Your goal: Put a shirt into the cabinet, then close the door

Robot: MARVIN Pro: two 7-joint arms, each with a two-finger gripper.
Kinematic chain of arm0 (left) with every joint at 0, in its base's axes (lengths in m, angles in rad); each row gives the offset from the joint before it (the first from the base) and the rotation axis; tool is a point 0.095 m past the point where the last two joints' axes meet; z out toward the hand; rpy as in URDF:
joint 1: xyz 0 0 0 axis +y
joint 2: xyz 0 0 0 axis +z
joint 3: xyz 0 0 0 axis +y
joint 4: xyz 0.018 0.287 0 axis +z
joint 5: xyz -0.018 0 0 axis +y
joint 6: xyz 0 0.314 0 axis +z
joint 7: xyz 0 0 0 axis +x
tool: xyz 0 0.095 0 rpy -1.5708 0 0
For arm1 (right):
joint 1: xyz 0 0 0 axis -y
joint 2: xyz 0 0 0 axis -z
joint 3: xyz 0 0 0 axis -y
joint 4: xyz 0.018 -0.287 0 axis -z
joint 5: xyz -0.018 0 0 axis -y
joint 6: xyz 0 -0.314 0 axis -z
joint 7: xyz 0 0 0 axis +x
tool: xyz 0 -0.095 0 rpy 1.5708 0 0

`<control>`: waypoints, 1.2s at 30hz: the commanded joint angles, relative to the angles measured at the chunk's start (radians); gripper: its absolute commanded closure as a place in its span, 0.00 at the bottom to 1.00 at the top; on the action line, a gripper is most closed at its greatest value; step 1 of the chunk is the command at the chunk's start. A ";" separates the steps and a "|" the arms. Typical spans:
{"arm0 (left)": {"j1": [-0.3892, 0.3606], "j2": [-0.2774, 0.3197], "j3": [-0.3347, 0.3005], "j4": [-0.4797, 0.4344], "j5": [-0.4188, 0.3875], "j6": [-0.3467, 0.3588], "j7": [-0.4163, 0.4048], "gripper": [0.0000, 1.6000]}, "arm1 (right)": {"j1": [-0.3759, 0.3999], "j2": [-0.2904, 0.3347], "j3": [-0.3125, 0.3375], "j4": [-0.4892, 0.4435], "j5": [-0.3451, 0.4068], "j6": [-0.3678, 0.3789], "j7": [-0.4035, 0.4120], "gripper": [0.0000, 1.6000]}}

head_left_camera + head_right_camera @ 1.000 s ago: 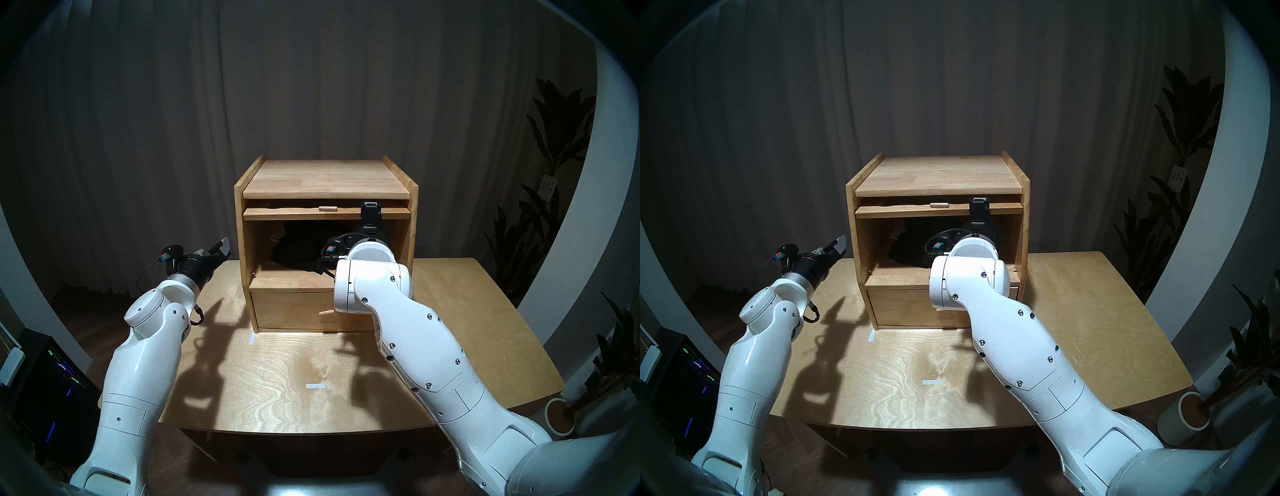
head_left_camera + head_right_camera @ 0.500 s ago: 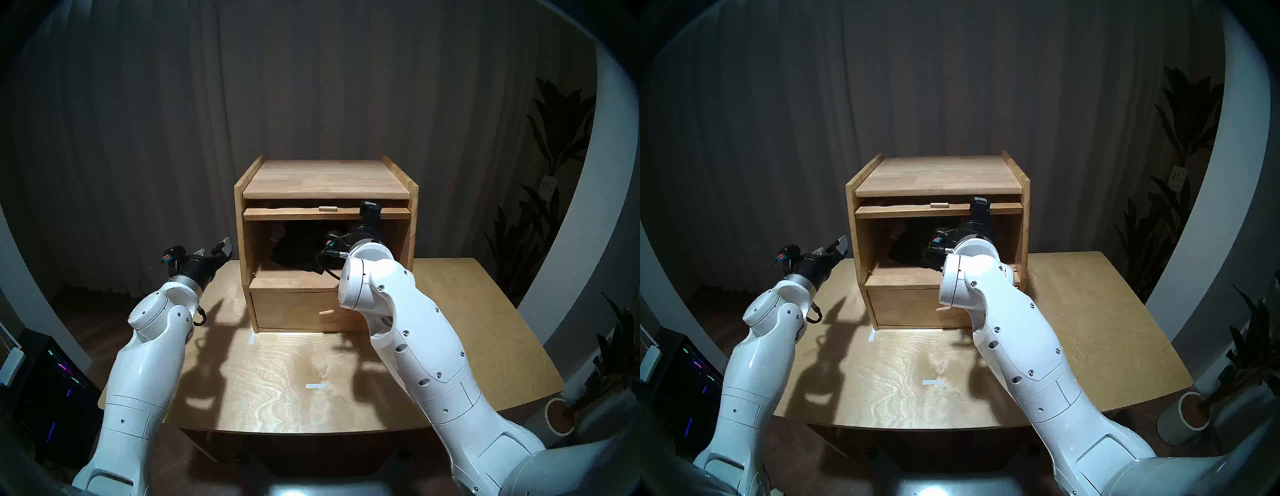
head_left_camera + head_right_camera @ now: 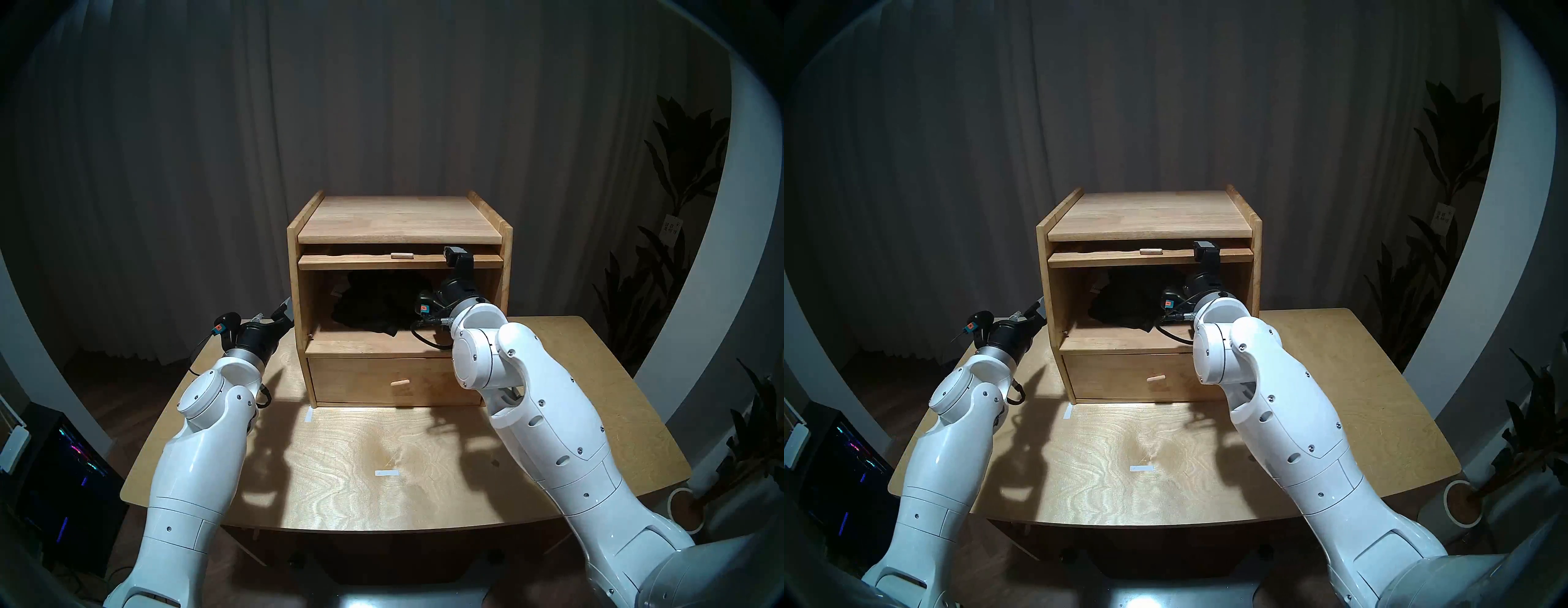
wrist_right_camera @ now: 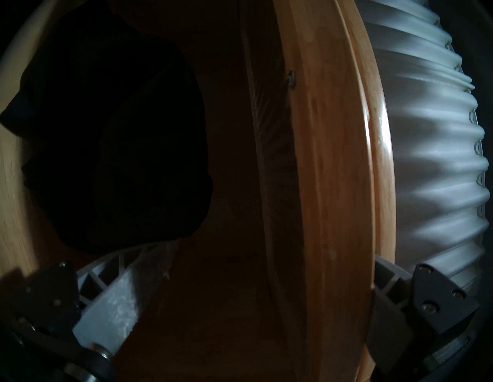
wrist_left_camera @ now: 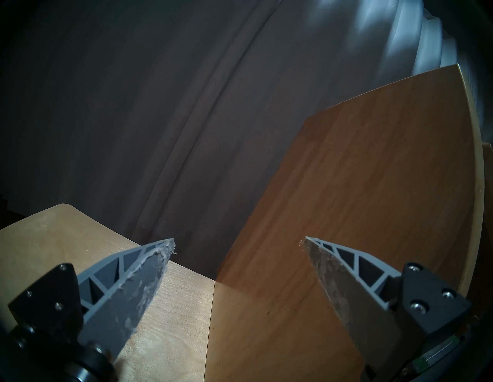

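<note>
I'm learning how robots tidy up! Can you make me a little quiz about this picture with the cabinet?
1. True or false: the black shirt lies inside the cabinet.
2. Which is near the door? A) left gripper B) right gripper
3. Fill in: the drawer is ____.

Key: 1 true. 2 B; its jaws straddle the raised door's edge. 3 shut.
</note>
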 commanded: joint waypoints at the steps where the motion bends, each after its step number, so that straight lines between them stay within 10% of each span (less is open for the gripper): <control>1: -0.009 -0.012 0.009 -0.016 -0.006 -0.014 -0.012 0.00 | 0.020 0.047 0.022 0.056 0.035 -0.068 0.035 0.00; 8: -0.006 0.010 0.005 -0.005 -0.010 -0.020 -0.035 0.00 | 0.058 0.037 0.018 0.116 0.036 -0.103 0.032 0.03; 11: -0.007 0.016 0.002 0.000 -0.013 -0.020 -0.039 0.00 | 0.061 0.030 0.007 0.125 0.029 -0.110 0.017 1.00; 36: -0.015 0.044 -0.010 0.022 -0.033 -0.023 -0.069 0.00 | -0.102 0.068 -0.110 -0.153 -0.001 0.168 0.020 1.00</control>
